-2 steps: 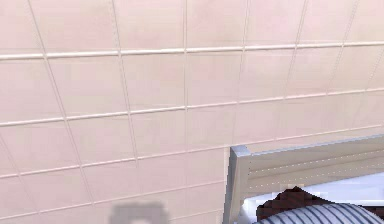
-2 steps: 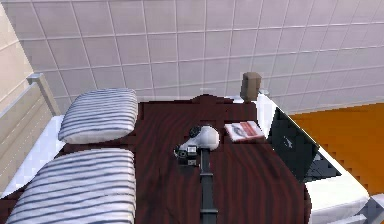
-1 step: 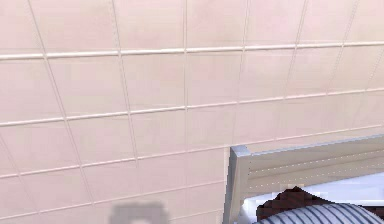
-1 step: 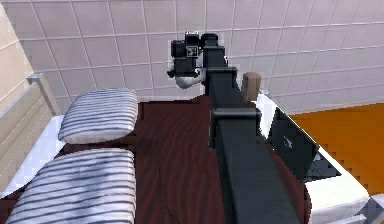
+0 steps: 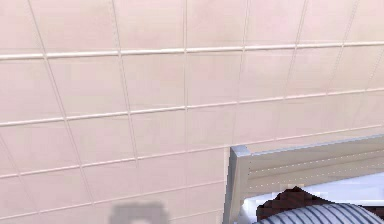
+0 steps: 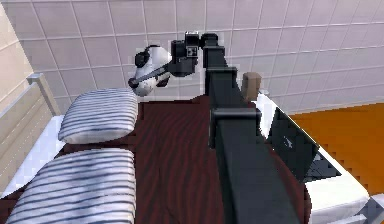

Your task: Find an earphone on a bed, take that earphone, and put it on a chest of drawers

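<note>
Hanging blob-like from claw (image 6: 143, 73): earphone (image 6: 151, 62)

The arm (image 6: 235, 130) rises from the bottom edge to upper centre. At its tip the claw (image 6: 160, 68) holds a black-and-white earphone (image 6: 147, 84) against the tiled wall (image 6: 300, 40), clear of the bed (image 6: 170, 150). Two striped pillows (image 6: 98, 115) lie lower left. Orange floor (image 6: 345, 125) shows at right.

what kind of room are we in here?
Probably a bedroom: a bed with a dark red cover, and striped pillows lying by its pale headboard. The tiled walls are unusual for a bedroom, so this is not certain.
</note>
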